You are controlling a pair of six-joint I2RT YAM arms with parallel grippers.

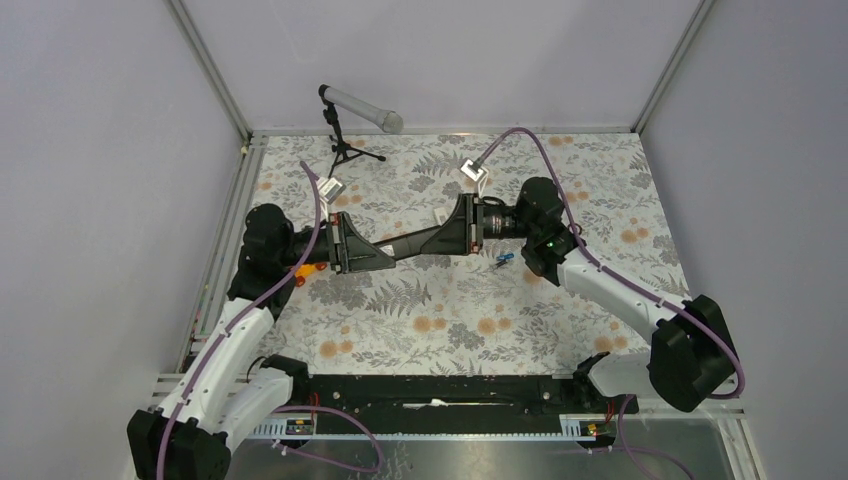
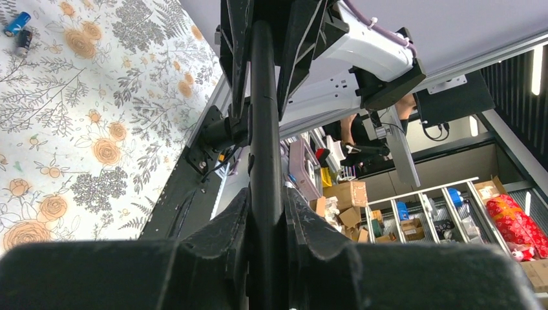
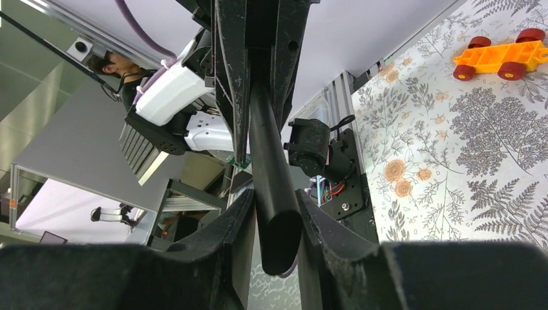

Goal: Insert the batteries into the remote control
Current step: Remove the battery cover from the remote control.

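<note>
L gripper (image 1: pixel 380 258): clamping on the left end of the remote control (image 1: pixel 412 246), fingers pressing on both its sides in the L wrist view.
R gripper (image 1: pixel 440 237): gripping the opposite end; the remote's rounded tip is poking out past the fingers in the R wrist view.
Remote pos.: hanging btwn the 2 grippers above the floral tablecloth (image 1: pixel 450 320), apparently not touching it.
Remote axis: running L–R across the table, R end a bit farther from the bases.
Batt. bay: can't tell if it's open, or which face is carrying it.
Batteries (image 1: pixel 503 258): lying on the cloth just to the R of the R gripper, beside the R wrist and well apart from the L gripper.
Batt. count: 2 showing, a blue battery (image 2: pixel 17 23) and a darker battery (image 2: pixel 24 40) (colour unclear), just beside each other.
Batt. axis: the blue one is lying roughly parallel to the remote's axis in the top view.
Other counts: remote ×1, orange toy car (image 3: pixel 497 55) ×1 near the L arm, mic (image 1: pixel 360 108) on a stand ×1 at the far edge.
Nearer arm: R, by a lot.
Key relation: the batts are sitting behind the R fingertips, on the wrist side, so the R gripper is pointing away from them.
Next (est.): both grippers are busy, so one needs to be letting go. R looks the likely one, leaving L carrying the remote alone.
Risk (est.): the remote sagging or twisting in a one-end grip.
</note>
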